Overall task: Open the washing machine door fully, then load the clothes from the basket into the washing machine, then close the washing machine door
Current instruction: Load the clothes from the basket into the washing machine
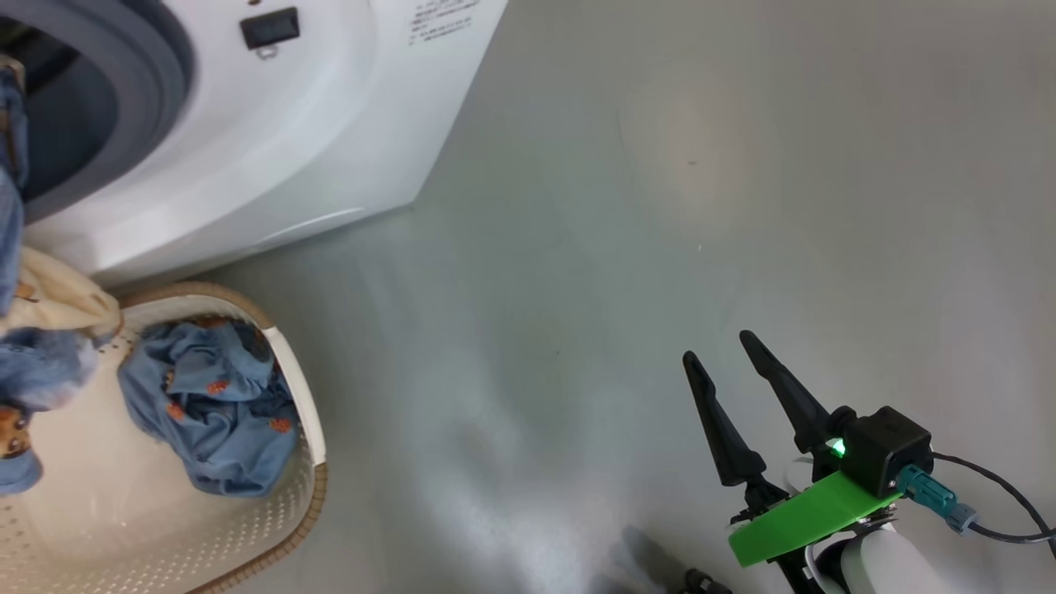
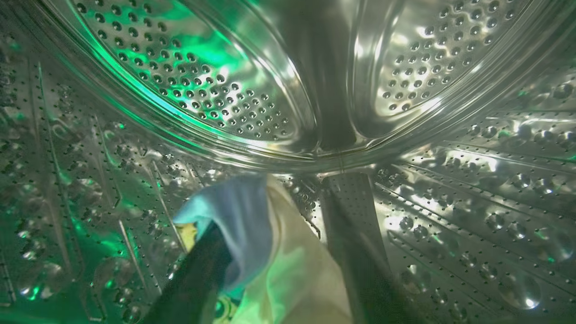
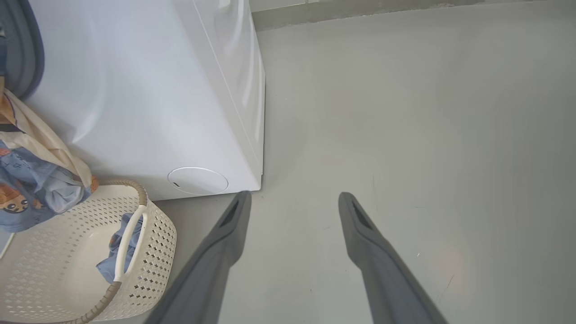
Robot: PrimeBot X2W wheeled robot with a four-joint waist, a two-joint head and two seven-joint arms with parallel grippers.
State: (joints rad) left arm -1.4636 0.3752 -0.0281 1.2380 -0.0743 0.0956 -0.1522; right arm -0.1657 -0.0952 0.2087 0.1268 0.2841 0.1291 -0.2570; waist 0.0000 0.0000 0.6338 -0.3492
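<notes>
1 blue garment (image 1: 210, 412) in basket (image 1: 297, 388), 1 cream-banded garment (image 2: 288, 252) partly in drum (image 2: 216, 90)

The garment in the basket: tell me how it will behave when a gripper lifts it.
Probably floppy: the garment lies crumpled in soft folds in the basket. It will likely hang long and trail, as the other garment drapes from the washer mouth. Probably light, since it looks like thin cloth.

You lose the hanging garment (image 1: 41, 371) and the basket (image 1: 320, 474) past the head view's left edge. The label print (image 1: 441, 21) is too small to read. Blurred: left claw's fingers (image 2: 198, 270), grip unclear.
</notes>
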